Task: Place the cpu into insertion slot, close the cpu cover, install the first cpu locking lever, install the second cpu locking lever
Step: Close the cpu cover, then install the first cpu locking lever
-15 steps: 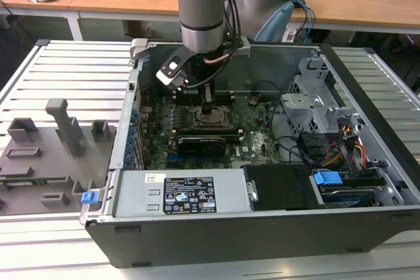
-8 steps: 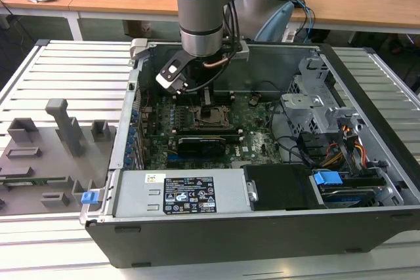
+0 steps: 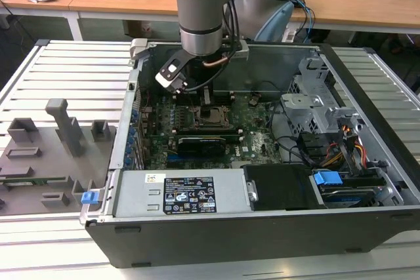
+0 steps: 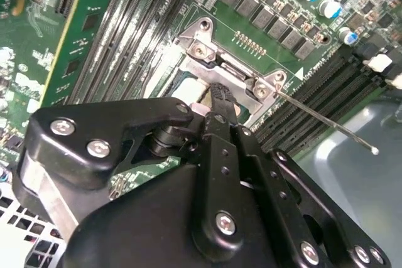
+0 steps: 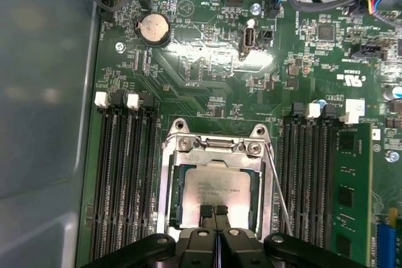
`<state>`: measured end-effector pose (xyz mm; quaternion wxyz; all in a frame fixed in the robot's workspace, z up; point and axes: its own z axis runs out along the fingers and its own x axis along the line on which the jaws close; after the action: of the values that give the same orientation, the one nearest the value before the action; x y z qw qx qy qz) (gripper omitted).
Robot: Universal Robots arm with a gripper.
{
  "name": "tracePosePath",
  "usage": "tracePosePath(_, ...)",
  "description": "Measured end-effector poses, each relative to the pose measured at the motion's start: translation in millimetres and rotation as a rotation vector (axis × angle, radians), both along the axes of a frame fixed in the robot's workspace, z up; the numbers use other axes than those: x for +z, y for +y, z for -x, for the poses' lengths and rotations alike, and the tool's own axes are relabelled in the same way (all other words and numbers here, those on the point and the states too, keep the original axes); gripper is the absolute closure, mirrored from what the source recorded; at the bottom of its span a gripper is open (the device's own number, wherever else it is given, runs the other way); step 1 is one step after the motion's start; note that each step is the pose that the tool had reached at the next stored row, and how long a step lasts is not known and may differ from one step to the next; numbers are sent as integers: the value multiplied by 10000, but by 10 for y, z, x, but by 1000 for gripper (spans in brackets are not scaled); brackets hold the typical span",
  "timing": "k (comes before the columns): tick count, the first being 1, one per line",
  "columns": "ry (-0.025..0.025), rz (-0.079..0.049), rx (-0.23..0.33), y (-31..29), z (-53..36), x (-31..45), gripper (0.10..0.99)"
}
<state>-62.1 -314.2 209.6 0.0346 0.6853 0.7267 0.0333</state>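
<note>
Our gripper (image 5: 214, 213) is squeezed shut, empty. We think it presses the cpu cover (image 5: 164, 186) so the cpu (image 5: 217, 183) cannot slip.

- Found the computer case (image 3: 262, 227) on the slatted table (image 3: 65, 63), with a fixture tray (image 3: 39, 155) beside it toward the exterior view's left.
- Saw the motherboard (image 3: 256, 136) flat inside the case, a drive cage (image 3: 315, 103) toward the exterior view's right, a power supply (image 3: 184, 191) along the near wall.
- Noted the cpu (image 5: 217, 183) seated on the motherboard, between two banks of memory slots (image 5: 122, 180).
- Made out the cpu cover (image 5: 164, 192) lying around the cpu, a lever (image 5: 277, 186) just beside one edge.
- Placed the gripper (image 5: 213, 211) above the cpu's edge, tips together, apparently touching it.
</note>
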Motion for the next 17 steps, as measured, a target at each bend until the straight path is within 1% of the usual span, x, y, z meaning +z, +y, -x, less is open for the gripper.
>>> tracePosePath(1, 10, -1, 1, 0, -4, 14, 980)
tracePosePath(2, 38, -3, 1, 1, -14, 20, 980)
tracePosePath(3, 104, -3, 1, 1, -41, 21, 980)
tracePosePath(4, 183, -2, 0, 0, -85, 21, 980)
tracePosePath(10, 199, -1, 1, 0, -134, 22, 980)
tracePosePath(17, 200, 0, 1, 0, -136, 34, 980)
